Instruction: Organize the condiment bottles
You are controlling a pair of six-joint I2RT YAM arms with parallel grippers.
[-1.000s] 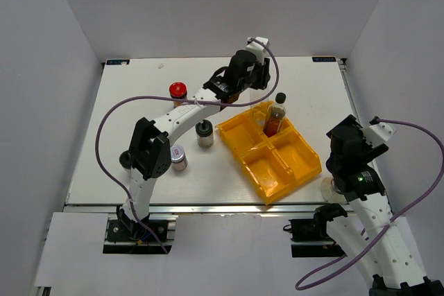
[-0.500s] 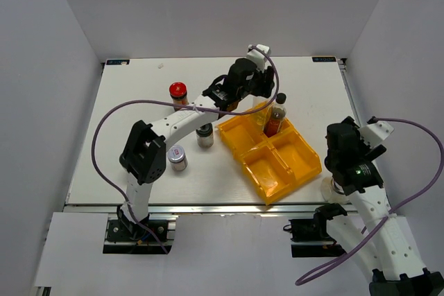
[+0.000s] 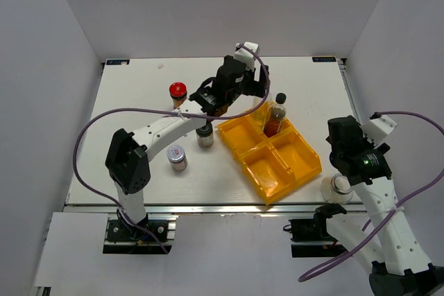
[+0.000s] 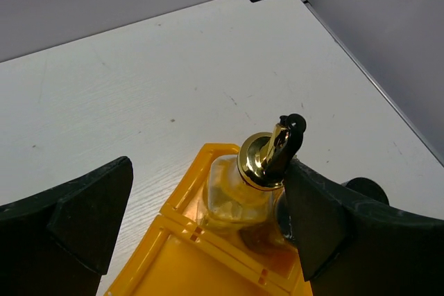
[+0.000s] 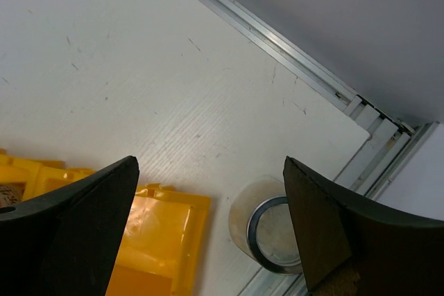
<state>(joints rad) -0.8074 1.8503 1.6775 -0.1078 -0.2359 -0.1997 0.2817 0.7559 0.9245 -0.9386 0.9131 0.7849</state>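
The left gripper hangs over the far corner of the tray. Its arm reaches far across the table. Its fingers are wide apart and hold nothing. The glass bottle stands in that corner box, next to the brown bottle. I think this one is put away. Next the arm should lift up and go for the shaker. The right gripper, open wide too, hangs over a jar by the tray.

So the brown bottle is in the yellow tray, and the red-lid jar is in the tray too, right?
Not quite. The brown bottle is in the tray, but the red-lid jar is not. It stands on the table, off to the left of the tray. The top view shows it.
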